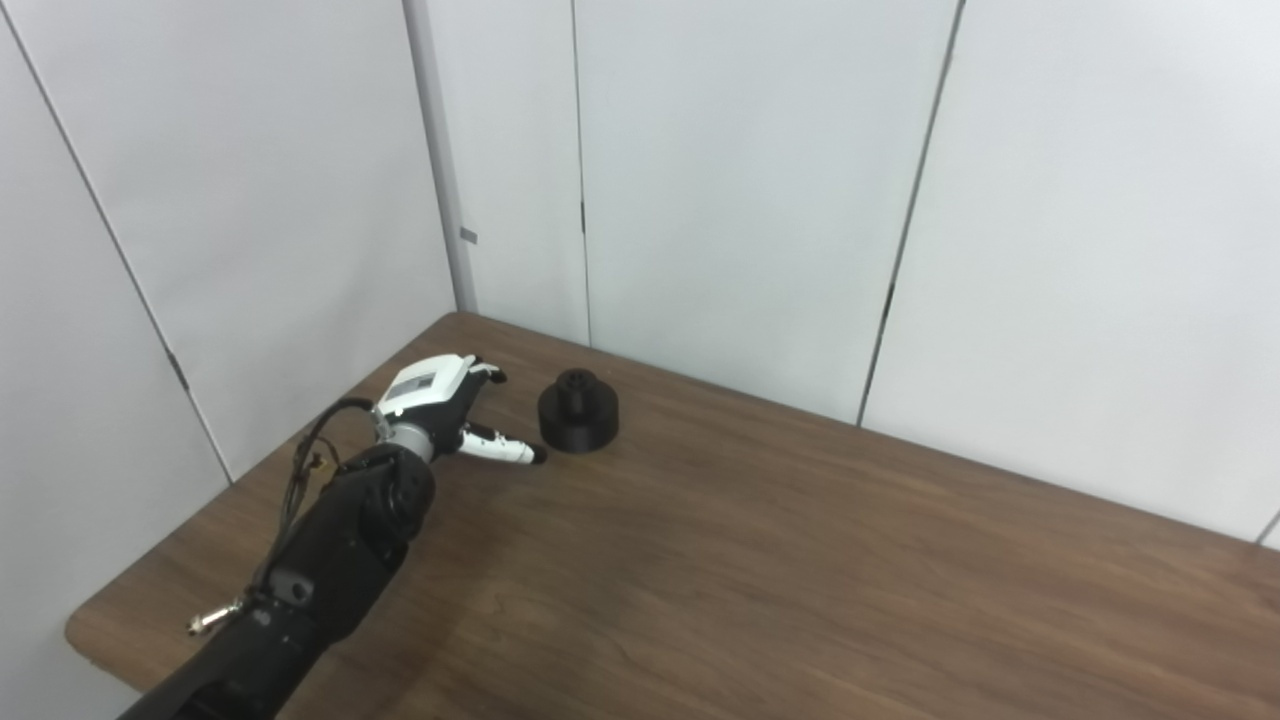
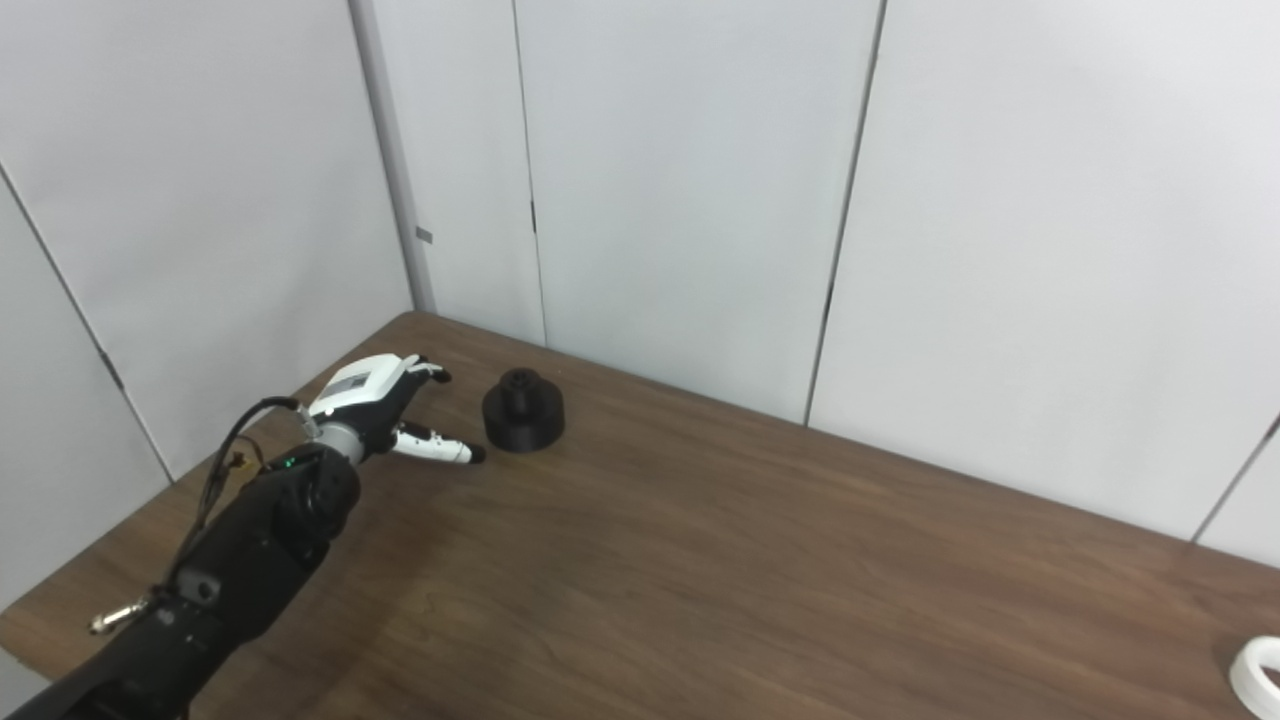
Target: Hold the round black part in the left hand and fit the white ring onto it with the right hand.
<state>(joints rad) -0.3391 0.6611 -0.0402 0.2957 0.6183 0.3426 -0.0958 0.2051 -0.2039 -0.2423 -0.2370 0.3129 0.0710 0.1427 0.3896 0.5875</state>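
Even, diffuse overhead lighting, moderately bright, pale walls (image 1: 760,180) slightly grey-toned, soft faint shadow beneath the arm on the surface (image 1: 800,580), mild sheen on the wood, slight overall softness, no marked edge distortion

Dark wooden table (image 1: 800,560) against pale grey panelled walls (image 1: 750,180).

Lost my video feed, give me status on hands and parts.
Left hand open, just short of the black part, not touching. Right hand out of view. White ring at table's far right edge. Nothing between.
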